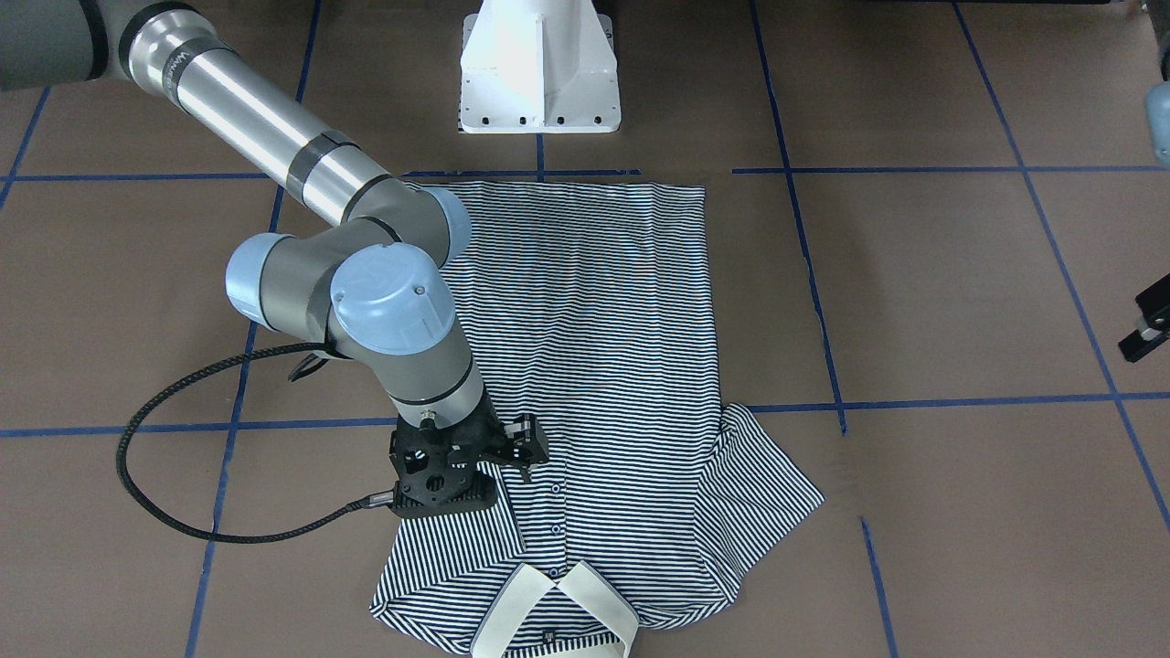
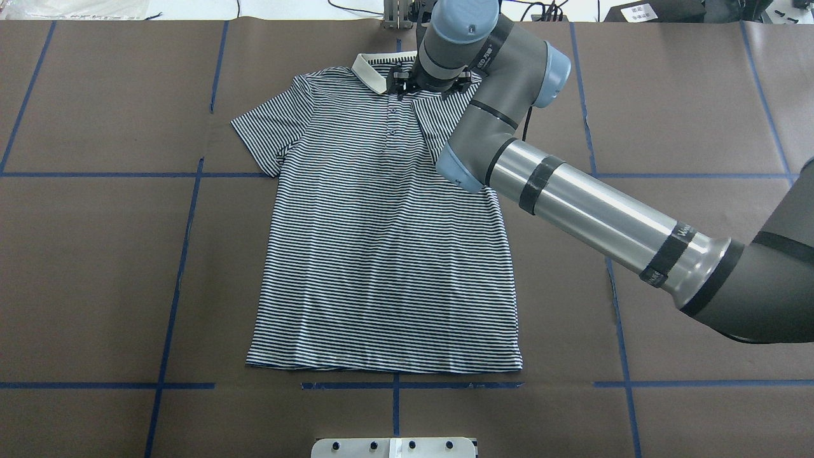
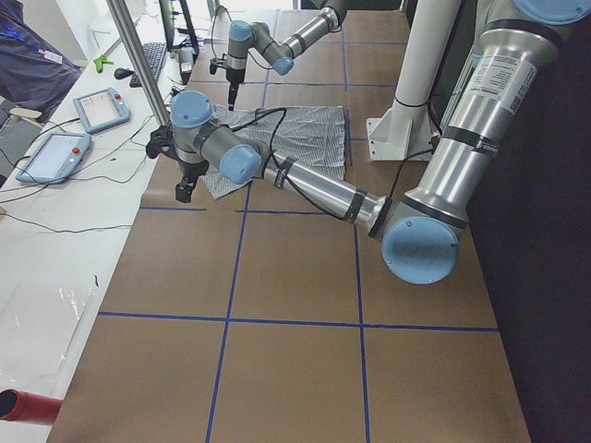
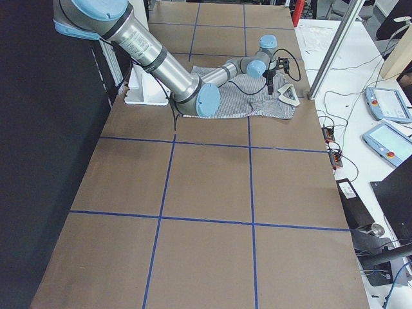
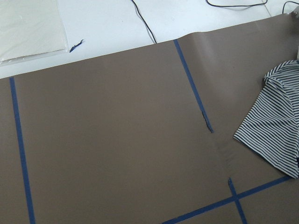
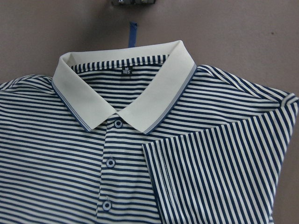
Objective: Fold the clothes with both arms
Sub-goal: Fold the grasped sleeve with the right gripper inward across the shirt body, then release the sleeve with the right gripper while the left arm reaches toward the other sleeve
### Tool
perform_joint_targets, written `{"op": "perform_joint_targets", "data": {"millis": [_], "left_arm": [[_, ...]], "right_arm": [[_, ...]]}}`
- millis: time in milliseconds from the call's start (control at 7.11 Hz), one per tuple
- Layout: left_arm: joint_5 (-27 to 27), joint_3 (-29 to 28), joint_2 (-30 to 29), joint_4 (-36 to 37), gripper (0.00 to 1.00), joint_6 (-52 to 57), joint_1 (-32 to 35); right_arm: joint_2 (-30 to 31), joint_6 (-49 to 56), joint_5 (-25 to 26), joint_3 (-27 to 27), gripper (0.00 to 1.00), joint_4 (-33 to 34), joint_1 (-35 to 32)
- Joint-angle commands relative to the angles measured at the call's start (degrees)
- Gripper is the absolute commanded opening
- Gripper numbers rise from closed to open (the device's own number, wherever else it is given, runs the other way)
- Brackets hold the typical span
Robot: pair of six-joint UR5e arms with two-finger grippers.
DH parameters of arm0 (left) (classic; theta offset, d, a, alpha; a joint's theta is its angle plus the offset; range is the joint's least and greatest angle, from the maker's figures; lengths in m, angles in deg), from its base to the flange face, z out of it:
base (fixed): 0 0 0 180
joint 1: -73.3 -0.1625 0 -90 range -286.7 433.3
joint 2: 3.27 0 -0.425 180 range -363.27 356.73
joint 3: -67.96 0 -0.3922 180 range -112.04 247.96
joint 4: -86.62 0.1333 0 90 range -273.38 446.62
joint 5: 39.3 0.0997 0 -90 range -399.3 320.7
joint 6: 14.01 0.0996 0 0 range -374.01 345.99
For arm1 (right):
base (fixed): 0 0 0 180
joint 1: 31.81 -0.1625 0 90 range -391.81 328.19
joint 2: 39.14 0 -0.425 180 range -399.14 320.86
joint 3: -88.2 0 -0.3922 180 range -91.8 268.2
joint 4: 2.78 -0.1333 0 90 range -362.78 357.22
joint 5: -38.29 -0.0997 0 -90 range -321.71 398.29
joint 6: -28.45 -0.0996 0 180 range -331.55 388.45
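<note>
polo shirt (image 2: 381, 254) flat | right gripper (image 1: 445, 484) near collar (image 6: 79, 93), opening unclear | left gripper (image 3: 185, 191) unclear

Polo shirt (image 2: 381, 267) flat on table (image 2: 95, 286), hem toward pedestal base (image 2: 394, 447), collar (image 2: 372, 63) at far side. Left sleeve (image 2: 267, 133) spread outward; right sleeve (image 6: 219, 182) folded onto chest, beside placket (image 6: 110, 161). Right gripper (image 2: 407, 86) above this fold, near collar. Left gripper (image 3: 185, 189) well apart, left of shirt.
</note>
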Motion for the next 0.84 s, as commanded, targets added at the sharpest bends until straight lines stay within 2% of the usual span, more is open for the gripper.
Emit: {"op": "perform_joint_targets", "data": {"millis": [0,141,281,422,563,703], "left_arm": [[9.5,-6.1,-3.8,-13.0,1.0,-20.0,-9.7],[17.4,-10.7,-5.2,-19.1,1.0,-27.5,-14.6],[21.2,-16.9,-7.9,-24.9,1.0,-34.1,-17.8],[25.1,-22.8,-11.6,-27.1,1.0,-38.5,-20.4],[30.1,-26.0,-13.7,-27.5,1.0,-39.5,-23.3],[30.9,-26.2,-13.5,-27.4,1.0,-40.1,-25.0]], "right_arm": [[6.4,-0.5,-6.5,11.1,1.0,5.0,-2.0],[7.4,-1.4,-6.4,12.0,1.0,5.0,-2.2],[7.9,-1.9,-5.6,12.0,1.0,4.7,-2.0],[7.9,-1.9,-4.9,12.0,1.0,4.7,-1.8],[7.7,-1.9,-4.9,12.0,1.0,4.6,-2.0],[7.2,-1.9,-4.9,12.0,1.0,4.7,-2.4]]}}
